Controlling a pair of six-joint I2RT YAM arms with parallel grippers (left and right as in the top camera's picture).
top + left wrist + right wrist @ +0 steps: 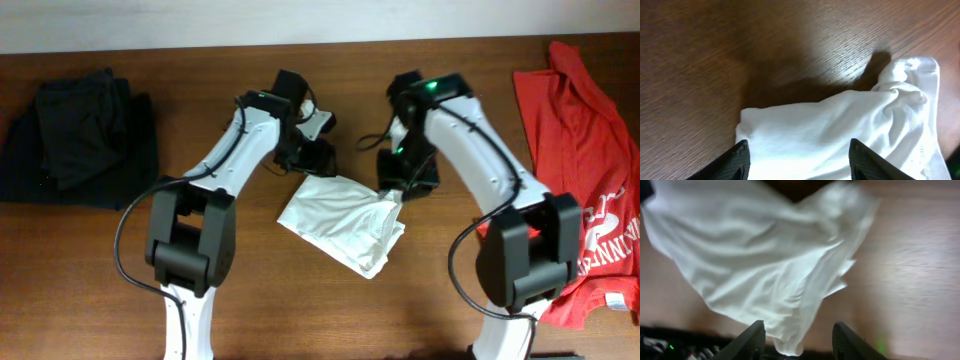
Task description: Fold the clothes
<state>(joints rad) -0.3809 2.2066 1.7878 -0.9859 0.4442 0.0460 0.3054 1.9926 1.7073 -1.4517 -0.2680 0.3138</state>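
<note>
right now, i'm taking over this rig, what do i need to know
Left gripper: open, above the white T-shirt's far edge, holding nothing.
Right gripper: open, well above the shirt, nothing between its fingers.
White T-shirt: mid-table, folded into a small, rumpled bundle.
Red T-shirt: spread unfolded at the table's right edge.
To do: neaten the white one, fold the red one.

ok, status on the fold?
Left fingers open over white shirt. Right fingers open above its edge. Shirt crumpled mid-table, not folded flat. Red shirt, dark pile off to sides, nothing blocking.
</note>
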